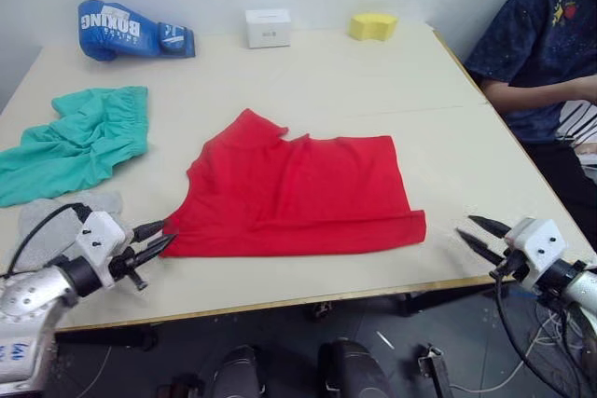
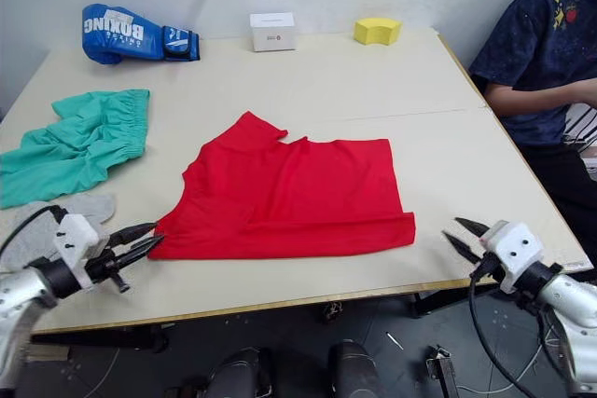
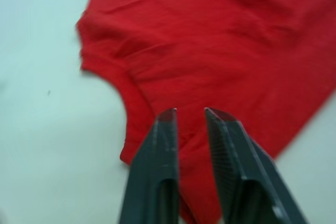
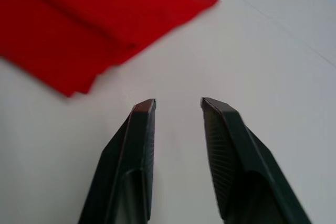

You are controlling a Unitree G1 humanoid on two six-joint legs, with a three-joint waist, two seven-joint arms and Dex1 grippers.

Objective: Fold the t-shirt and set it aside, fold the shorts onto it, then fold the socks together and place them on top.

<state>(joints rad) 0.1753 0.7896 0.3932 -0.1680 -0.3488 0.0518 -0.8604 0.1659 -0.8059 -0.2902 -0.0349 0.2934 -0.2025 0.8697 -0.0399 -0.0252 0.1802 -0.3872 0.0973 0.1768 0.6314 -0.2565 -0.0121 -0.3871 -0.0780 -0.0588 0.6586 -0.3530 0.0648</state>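
The red t-shirt [image 1: 294,193] lies folded in half lengthwise across the middle of the table, one sleeve pointing to the far left. At the left edge the teal shorts [image 1: 79,142] lie crumpled, and the grey socks [image 1: 51,221] rest just in front of them. My left gripper [image 1: 157,235] hovers at the shirt's near-left corner, fingers slightly apart and holding nothing; in the left wrist view its fingertips [image 3: 169,116] sit over the red cloth [image 3: 210,51]. My right gripper [image 1: 478,233] is open near the table's front-right edge, apart from the shirt's corner [image 4: 73,85].
A blue boxing glove [image 1: 131,30], a white box [image 1: 268,27] and a yellow sponge [image 1: 373,26] line the far edge of the table [image 1: 373,81]. A person in a dark blue shirt [image 1: 541,44] sits at the right side.
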